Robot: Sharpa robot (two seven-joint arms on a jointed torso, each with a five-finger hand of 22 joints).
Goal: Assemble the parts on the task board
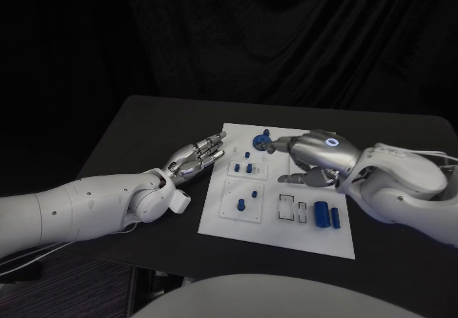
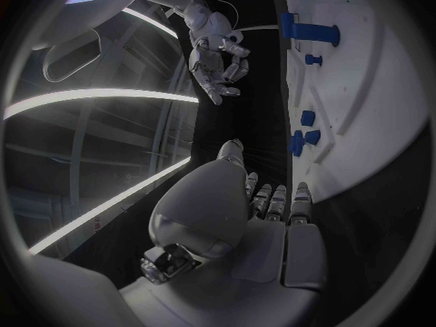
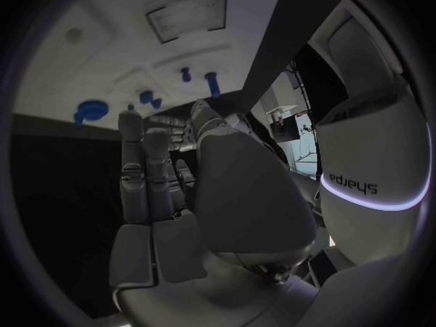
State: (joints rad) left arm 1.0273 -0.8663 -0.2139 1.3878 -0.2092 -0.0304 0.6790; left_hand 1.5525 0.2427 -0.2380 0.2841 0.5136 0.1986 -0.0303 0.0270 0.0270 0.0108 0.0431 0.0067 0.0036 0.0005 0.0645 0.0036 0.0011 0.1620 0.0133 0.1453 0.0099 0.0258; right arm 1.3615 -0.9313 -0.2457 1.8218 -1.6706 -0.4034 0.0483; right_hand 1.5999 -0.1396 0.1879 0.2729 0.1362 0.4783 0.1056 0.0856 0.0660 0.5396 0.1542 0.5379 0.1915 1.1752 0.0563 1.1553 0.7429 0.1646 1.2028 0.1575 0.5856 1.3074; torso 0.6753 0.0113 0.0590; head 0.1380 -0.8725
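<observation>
From the head camera, the right hand (image 1: 313,154) is reaching over the far part of the white board (image 1: 276,235), one finger stretching toward the round blue knob (image 1: 259,141) near the board's far edge. Whether the fingertip is touching the knob I cannot tell; nothing seems to be pinched, and the other fingers are curling loosely under the palm. The left hand (image 1: 196,158) is hovering just beside the board's left edge, fingers straight and lying close together, holding nothing. Two blue cylinders (image 1: 326,214) are lying at the board's near right, beside two outlined slots, and small blue pegs (image 1: 246,168) are standing in the raised white plates in the middle. To do this step well, I judge the right hand should be settling squarely over the knob before closing, while the left steadies the board's edge so it is not sliding.

From the left wrist, the left hand (image 2: 272,211) is showing smooth silver fingers held flat and together beside the matte white board (image 2: 363,145); small blocky blue pieces (image 2: 304,134) and a longer blue pin (image 2: 311,30) are sticking out of it. The right hand (image 2: 218,51) is hanging beyond, fingers partly bent.

From the right wrist, the right hand (image 3: 182,196) is pointing its jointed metal fingers toward the board (image 3: 100,73), where the knob (image 3: 91,110) is looking like a flat disc and the pegs (image 3: 211,83) like short glossy plastic stubs.
</observation>
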